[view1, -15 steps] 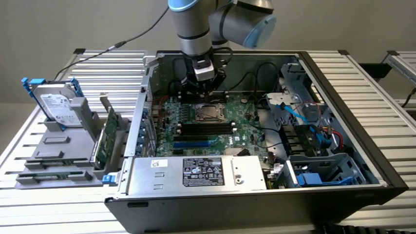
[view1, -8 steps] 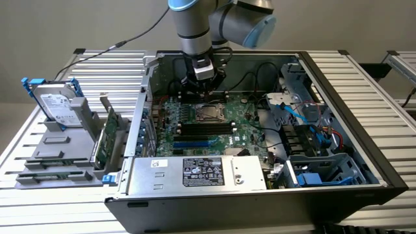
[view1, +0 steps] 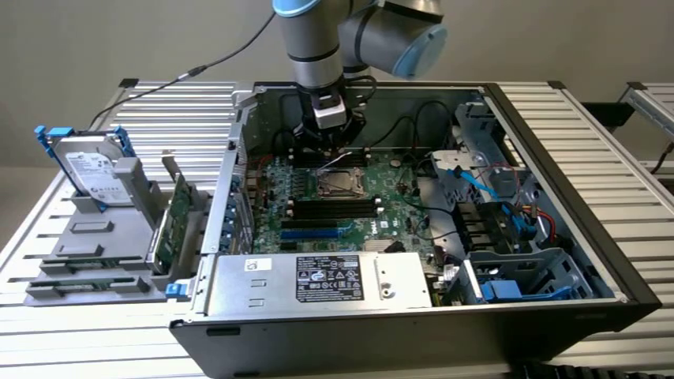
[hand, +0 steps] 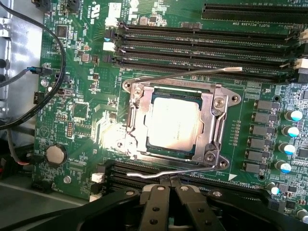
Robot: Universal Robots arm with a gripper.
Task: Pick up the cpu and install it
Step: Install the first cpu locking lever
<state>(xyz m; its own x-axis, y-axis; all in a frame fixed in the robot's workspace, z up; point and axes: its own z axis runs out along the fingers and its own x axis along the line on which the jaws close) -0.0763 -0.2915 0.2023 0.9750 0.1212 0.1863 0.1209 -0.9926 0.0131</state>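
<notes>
We see the cpu lying flat in its socket frame, near the middle of the motherboard. Our gripper hangs just beside it by the thin lever, jaws pressed together, holding nothing.

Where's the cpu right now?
The small square silver-grey cpu sits in the metal-framed socket on the green motherboard, between rows of black memory slots; in the exterior view it is inside the open computer case, close by the shut gripper.

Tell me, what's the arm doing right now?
Gripper shut, empty, over motherboard. Cpu lies in metal socket frame. Its top uncovered.
</notes>
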